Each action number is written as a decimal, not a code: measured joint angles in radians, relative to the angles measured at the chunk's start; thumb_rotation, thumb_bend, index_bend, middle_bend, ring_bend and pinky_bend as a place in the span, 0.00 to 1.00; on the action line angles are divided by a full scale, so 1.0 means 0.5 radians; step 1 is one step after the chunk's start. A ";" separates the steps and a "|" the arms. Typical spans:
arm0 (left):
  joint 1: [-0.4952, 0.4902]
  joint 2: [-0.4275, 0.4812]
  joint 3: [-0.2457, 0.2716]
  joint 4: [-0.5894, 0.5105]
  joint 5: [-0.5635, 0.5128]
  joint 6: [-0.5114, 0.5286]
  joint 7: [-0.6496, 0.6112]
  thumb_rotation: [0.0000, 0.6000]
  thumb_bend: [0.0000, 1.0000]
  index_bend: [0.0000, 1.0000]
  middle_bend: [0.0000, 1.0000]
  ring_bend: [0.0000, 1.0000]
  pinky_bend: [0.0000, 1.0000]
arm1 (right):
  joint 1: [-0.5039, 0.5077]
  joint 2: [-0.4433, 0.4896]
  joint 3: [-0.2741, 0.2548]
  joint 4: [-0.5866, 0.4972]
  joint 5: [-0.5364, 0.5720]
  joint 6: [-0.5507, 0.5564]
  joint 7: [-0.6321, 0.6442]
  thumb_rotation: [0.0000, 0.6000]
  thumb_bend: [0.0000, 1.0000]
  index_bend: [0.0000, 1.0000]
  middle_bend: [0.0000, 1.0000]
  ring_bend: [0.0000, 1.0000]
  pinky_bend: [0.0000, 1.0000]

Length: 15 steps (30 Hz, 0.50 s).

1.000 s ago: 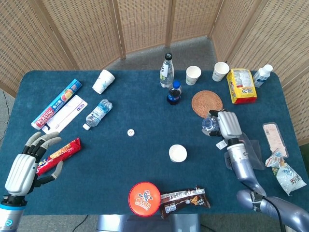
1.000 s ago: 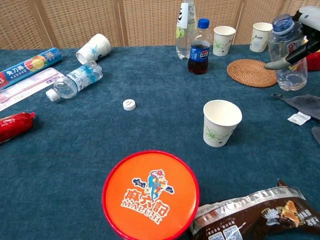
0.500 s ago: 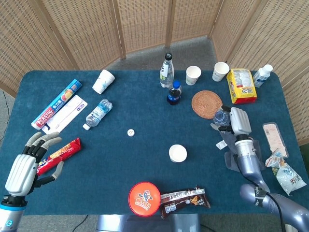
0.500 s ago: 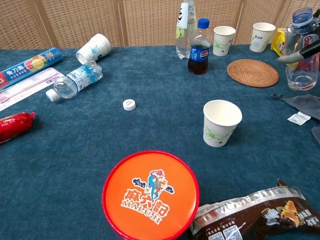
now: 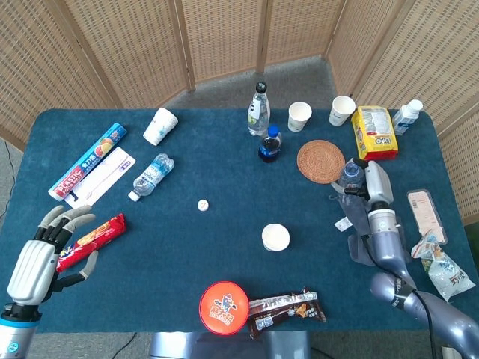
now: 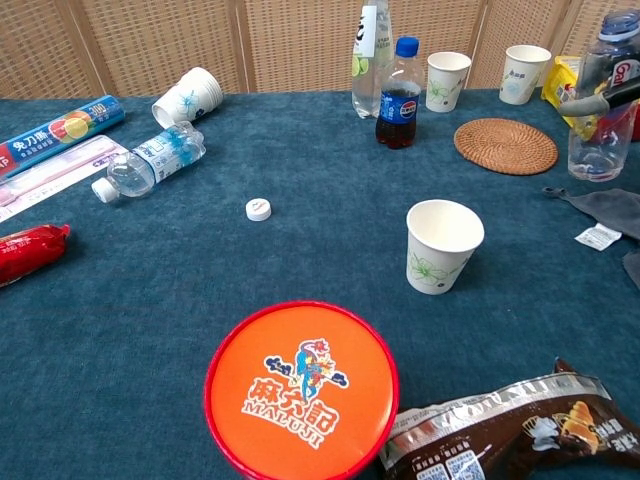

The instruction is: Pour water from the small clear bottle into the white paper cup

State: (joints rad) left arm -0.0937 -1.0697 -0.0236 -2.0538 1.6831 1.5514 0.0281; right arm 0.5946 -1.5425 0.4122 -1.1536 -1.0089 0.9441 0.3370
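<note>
At the lower left of the head view my left robot hand [image 5: 41, 254] hovers over the blue tabletop [image 5: 209, 247] with its fingers spread apart, grasping nothing; a red snack packet [image 5: 93, 238] lies just beside its fingertips. Above that, a long blue box [image 5: 88, 161] rests near the left edge, and a tipped paper cup [image 5: 160, 126] lies toward the upper left. A plastic bottle [image 5: 152, 176] lies on its side below the cup. A small white cap [image 5: 202, 204] sits alone left of centre. At the bottom centre is an orange round lid [image 6: 302, 391], with a brown snack wrapper [image 6: 505, 425] just to its right. The white paper cup [image 6: 442, 245] stands upright and open near the middle, a little right of centre. A woven coaster [image 5: 321, 160] lies up and to the right of it. At the right, my right robot hand [image 5: 373, 193] grasps the small clear bottle [image 6: 602, 100], upright and uncapped, right of the coaster and well apart from the white paper cup.
</note>
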 measured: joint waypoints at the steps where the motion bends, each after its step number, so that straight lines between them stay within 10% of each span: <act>1: 0.001 0.001 0.001 0.000 0.000 0.001 0.000 0.77 0.47 0.20 0.20 0.18 0.08 | 0.003 -0.009 0.005 0.009 0.002 -0.007 0.018 1.00 0.19 0.70 0.73 0.61 0.40; 15: 0.013 0.008 0.008 0.003 0.003 0.013 -0.006 0.77 0.47 0.20 0.20 0.18 0.08 | 0.091 -0.179 0.043 0.226 -0.004 -0.111 0.174 1.00 0.19 0.70 0.72 0.58 0.38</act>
State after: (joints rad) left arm -0.0870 -1.0658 -0.0195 -2.0524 1.6845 1.5580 0.0251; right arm 0.6401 -1.6318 0.4337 -1.0405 -1.0110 0.8887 0.4242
